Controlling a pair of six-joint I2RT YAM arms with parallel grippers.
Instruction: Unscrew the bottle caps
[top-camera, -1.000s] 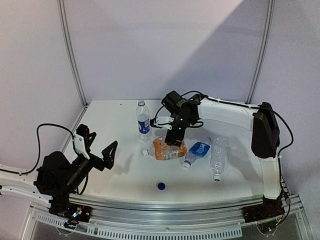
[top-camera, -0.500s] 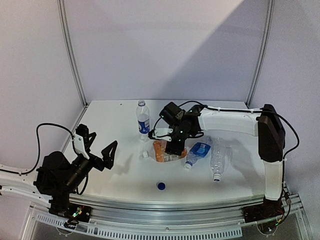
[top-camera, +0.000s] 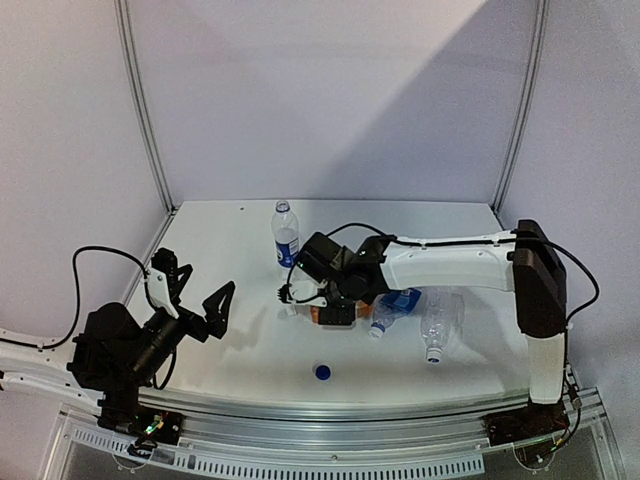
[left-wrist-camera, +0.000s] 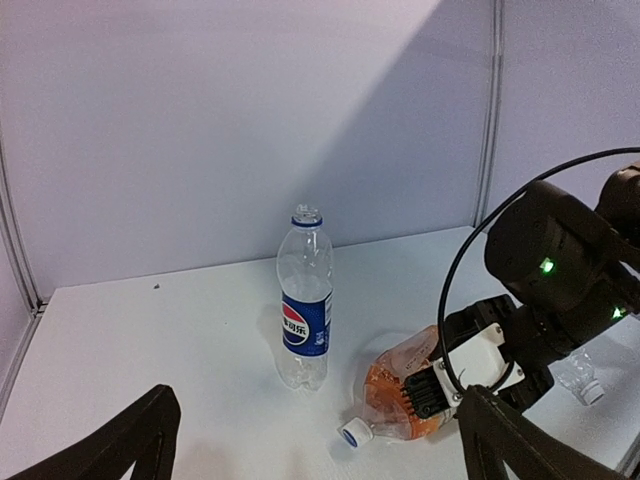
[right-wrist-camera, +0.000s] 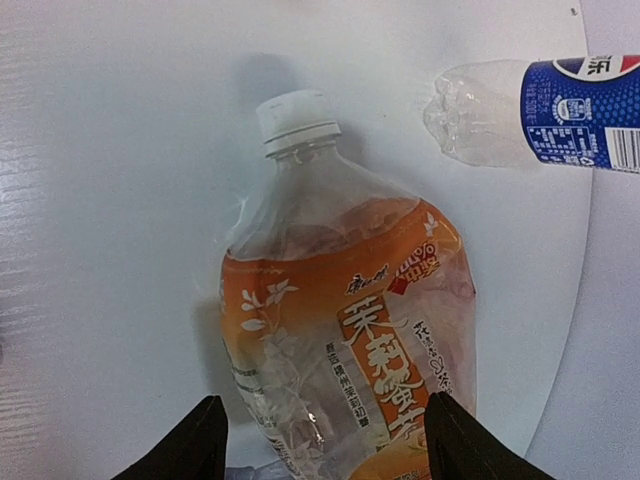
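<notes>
Orange-labelled bottle (right-wrist-camera: 340, 330) lying on white table (right-wrist-camera: 100, 200), white cap (right-wrist-camera: 293, 113) on, right tool (right-wrist-camera: 325, 415) open astride its body.

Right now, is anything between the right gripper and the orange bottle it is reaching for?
Nothing visible. The right gripper straddles the lying orange bottle, one finger on each side of its body. The Pepsi bottle stands apart from both.

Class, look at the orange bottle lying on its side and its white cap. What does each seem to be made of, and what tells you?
The orange bottle looks like thin, glossy clear plastic: it is see-through near the neck, and its wall is creased and dented. The white cap looks like opaque, stiffer plastic with a duller finish, probably moulded.
</notes>
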